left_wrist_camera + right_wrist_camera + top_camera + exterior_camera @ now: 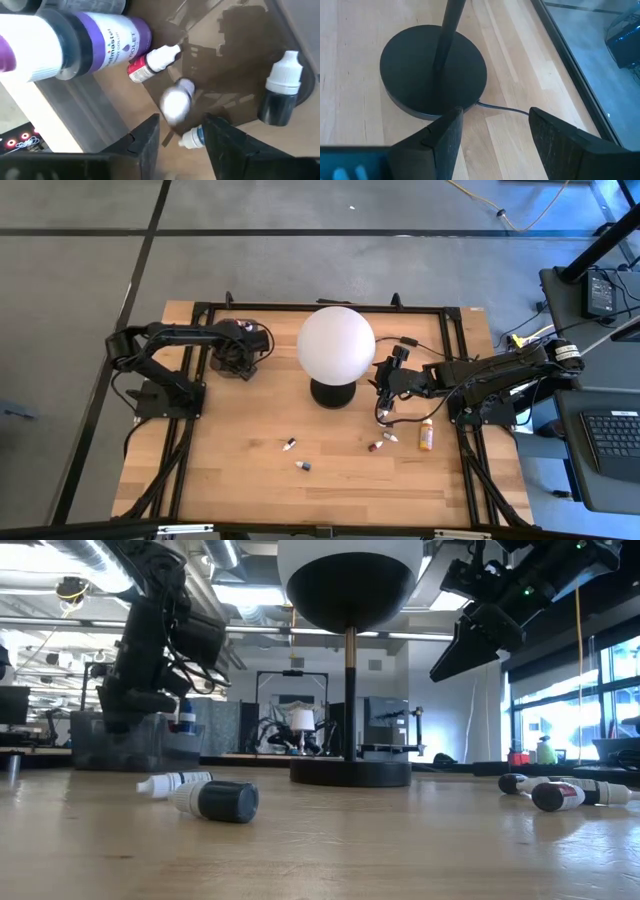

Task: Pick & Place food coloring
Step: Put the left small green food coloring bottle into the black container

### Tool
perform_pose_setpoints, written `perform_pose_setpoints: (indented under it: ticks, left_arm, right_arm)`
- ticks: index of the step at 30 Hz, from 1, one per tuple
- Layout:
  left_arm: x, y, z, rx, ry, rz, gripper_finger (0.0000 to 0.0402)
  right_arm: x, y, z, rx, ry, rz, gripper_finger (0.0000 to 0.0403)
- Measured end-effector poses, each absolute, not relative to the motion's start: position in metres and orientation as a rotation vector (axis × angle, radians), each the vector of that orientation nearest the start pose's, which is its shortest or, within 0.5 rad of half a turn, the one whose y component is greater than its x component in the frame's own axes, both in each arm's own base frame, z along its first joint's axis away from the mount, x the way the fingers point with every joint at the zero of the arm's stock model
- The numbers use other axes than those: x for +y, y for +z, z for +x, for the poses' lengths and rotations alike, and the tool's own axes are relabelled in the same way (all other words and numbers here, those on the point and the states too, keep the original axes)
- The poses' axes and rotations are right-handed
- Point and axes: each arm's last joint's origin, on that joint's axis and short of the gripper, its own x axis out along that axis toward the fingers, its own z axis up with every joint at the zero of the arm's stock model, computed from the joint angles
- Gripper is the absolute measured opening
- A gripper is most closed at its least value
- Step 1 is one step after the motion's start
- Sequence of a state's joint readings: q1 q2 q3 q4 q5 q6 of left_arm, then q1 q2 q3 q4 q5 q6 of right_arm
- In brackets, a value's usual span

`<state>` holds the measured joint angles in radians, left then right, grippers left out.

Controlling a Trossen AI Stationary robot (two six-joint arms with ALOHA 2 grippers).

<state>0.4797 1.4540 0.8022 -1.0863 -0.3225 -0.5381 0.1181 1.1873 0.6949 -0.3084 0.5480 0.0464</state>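
Left end effector (181,142) hovers over the dark tray (240,60), fingers apart – bottles lie inside. Right end effector (492,137), fingers apart, empty, hangs beside the lamp base (432,70); several food coloring bottles (299,465) lie on the surface (230,470).

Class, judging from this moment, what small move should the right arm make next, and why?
Probably move toward the bottles on the surface. The right gripper hangs open and empty beside the lamp base, while the left gripper is already over the tray.
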Motion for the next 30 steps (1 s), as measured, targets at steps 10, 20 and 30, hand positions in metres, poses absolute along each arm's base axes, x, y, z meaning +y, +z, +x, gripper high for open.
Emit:
perform_pose_setpoints:
  ticks: [10,20,30]
  left_arm:
    - [0.084,0.238,0.181,1.341,1.189,-0.337,0.017]
    - [0.006,0.271,0.203,0.919,0.872,-0.099,0.0171]
    - [-0.108,0.252,0.226,0.719,0.49,-0.05,0.0171]
  right_arm:
    - [0.012,0.219,0.23,0.759,-0.424,-0.222,0.023]
    - [0.012,0.218,0.229,0.763,-0.422,-0.223,0.023]
    - [0.012,0.217,0.228,0.782,-0.422,-0.229,0.023]
